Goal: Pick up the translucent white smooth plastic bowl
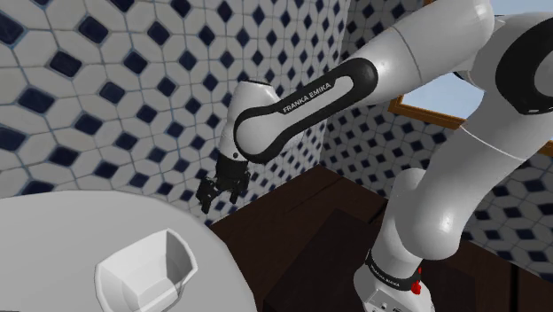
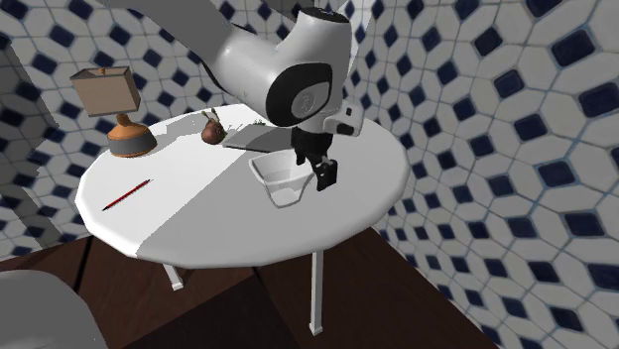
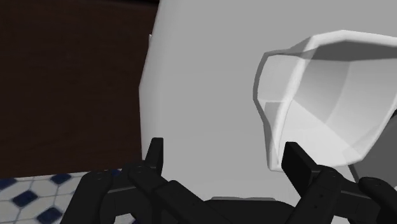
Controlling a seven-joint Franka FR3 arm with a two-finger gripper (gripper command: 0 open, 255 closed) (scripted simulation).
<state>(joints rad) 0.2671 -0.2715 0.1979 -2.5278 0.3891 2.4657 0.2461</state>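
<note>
**A:** Where did the bowl (image 1: 146, 270) sit?

**B:** Upright on the round white counter (image 1: 53, 230), mouth up. It was pale and see-through, with smooth faceted walls. In the shoulder view it lay toward the counter's right part, near the picture's lower edge.

**A:** And the tool (image 1: 220, 191)?

**B:** It hung from the white arm above the counter's rim, pointing down. In the shoulder view the bowl lay below it and to its left, clearly apart from it.

**A:** Was it spread or pressed together?

**B:** Spread. In the wrist view the two black fingers (image 3: 156, 153) stood wide apart, with nothing but bare counter (image 3: 203, 76) in the gap at the tool (image 3: 224, 147). The bowl (image 3: 331, 102) was outside that gap, beyond one finger, with its nearest wall close to that fingertip. Nothing was pinched.

**A:** Did the other camera agree?

**B:** Mostly. In the second exterior view the tool (image 2: 319, 171) showed at the bowl's (image 2: 281, 176) right rim and overlapped it. I could not tell contact from that angle.

**A:** Anything else on the counter (image 2: 198, 228)?

**B:** A lamp (image 2: 114, 109), a red pencil (image 2: 126, 194) and a small brown round thing (image 2: 211, 130), all well apart from the bowl.
</note>
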